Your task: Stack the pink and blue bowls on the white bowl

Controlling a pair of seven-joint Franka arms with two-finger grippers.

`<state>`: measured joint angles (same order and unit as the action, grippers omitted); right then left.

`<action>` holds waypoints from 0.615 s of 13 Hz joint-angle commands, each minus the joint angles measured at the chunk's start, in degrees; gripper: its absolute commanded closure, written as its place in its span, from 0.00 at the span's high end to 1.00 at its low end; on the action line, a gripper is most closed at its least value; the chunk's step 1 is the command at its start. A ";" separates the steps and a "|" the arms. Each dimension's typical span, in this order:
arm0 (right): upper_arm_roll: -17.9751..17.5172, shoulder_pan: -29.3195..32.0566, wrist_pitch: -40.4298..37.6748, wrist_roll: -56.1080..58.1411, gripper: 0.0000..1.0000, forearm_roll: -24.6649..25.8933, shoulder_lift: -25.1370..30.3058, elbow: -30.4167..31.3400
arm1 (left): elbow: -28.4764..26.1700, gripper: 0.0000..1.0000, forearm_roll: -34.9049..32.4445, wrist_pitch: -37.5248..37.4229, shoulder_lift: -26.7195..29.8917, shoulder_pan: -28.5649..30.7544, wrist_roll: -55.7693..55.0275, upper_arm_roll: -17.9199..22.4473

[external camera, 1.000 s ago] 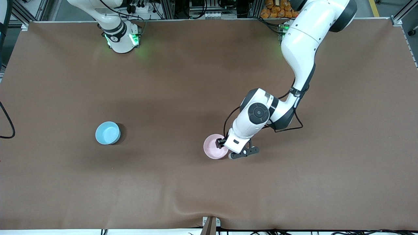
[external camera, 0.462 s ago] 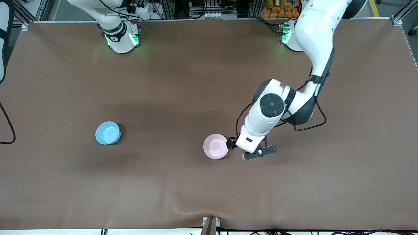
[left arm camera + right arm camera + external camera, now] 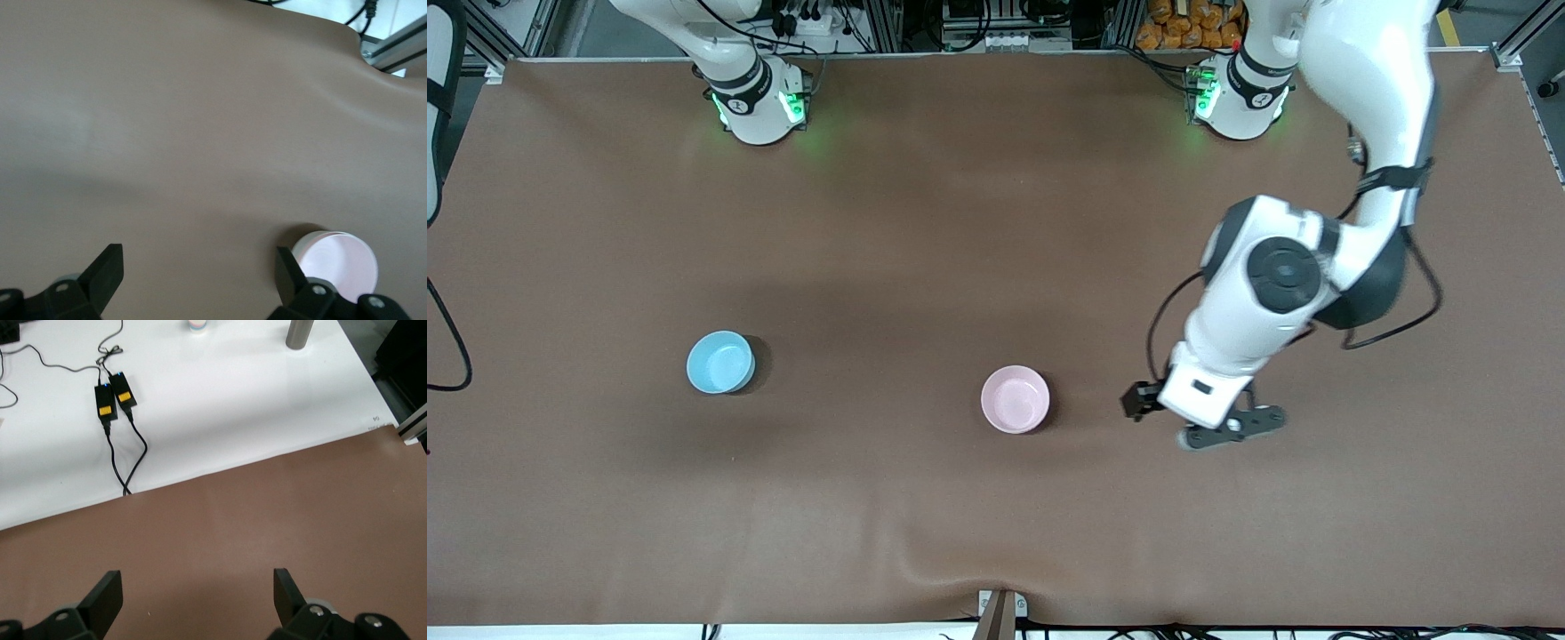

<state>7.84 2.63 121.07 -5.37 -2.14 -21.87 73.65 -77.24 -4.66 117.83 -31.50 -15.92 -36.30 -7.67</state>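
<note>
A smooth, round pink bowl (image 3: 1015,399) sits upright near the middle of the table (image 3: 925,222), whose brown covering is matte and slightly rippled along the edge nearest the front camera. In the left wrist view the pink bowl (image 3: 335,261) shows a pale band along its side, though whether that is just its own outer wall, and whether there is any other bowl under it at all, cannot be told. A round, glossy light blue bowl (image 3: 720,362) stands alone, well apart, toward the right arm's end.

The left gripper (image 3: 1158,418) hangs over bare table beside the pink bowl, toward the left arm's end, fingers (image 3: 107,270) spread wide and empty. A second ago it was at the bowl's rim; it has since pulled away. Both bowls have stayed put.

The right gripper (image 3: 197,597) waits out of the front view, fingers wide.
</note>
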 commanded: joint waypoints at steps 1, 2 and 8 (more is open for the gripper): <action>-0.37 0.45 -5.48 -0.26 1.00 -0.76 0.77 -0.43 | -0.81 1.00 -0.09 -3.56 2.58 3.94 6.04 -1.29; -0.37 0.36 -6.37 -0.17 1.00 -0.76 0.95 -0.43 | -0.81 1.00 1.22 -4.27 3.37 6.57 8.16 -3.12; -0.37 0.27 -20.78 0.01 1.00 -0.59 1.12 -0.52 | -0.81 1.00 3.78 -21.65 13.47 12.49 20.55 -2.37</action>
<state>7.77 2.61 103.28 -5.35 -2.17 -21.47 73.23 -76.85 -2.28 101.21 -22.82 -3.62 -18.90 -11.51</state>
